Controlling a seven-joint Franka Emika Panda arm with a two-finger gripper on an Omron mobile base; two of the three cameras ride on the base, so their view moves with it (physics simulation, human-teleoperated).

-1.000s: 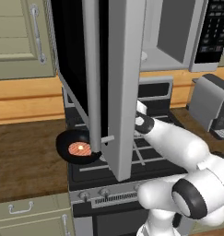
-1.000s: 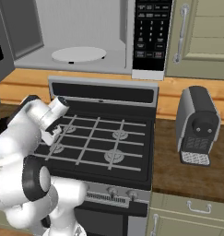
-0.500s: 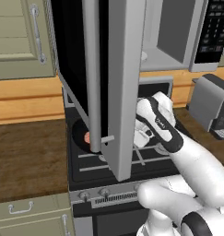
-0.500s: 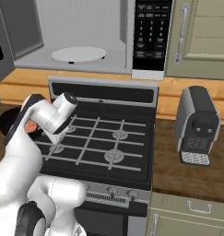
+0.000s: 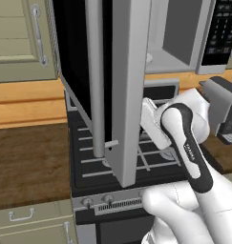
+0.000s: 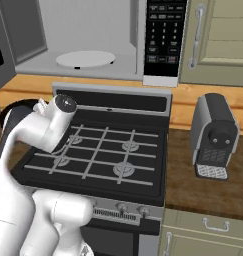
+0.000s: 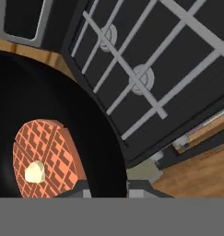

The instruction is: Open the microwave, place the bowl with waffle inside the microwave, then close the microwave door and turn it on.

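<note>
A: Holding anything in the gripper (image 7: 109, 190)?

B: Yes, closed narrow on the rim of the black bowl (image 7: 49, 106), with the rim pinched between the two finger tips. Tipped steeply, its open side toward the hand, with the waffle (image 7: 45, 159) with its pale centre still inside.

A: And where, compared to the stove (image 6: 103, 150)?

B: Up off the surface, above the left part of the stove. Visible in the right base view as a dark round edge just beside the white wrist.

A: Microwave (image 6: 93, 30) ready?

B: Open. Microwave door (image 5: 127, 86) standing fully out toward the base, edge-on in the left base view, with the bar handle (image 5: 96, 81) in front. Grey cavity free, white turntable (image 6: 85, 58) bare.

A: Why so low and to the side?

B: Likely to keep under and behind the open door, which stands close to the arm. Next, by my judgement: up to cavity height, then forward onto the turntable.

A: Risks?

B: Catching the door edge or the cavity lip, or tilting further with such a thin rim grip. Closing the door and pressing the keypad (image 6: 160, 37) not yet done
</note>
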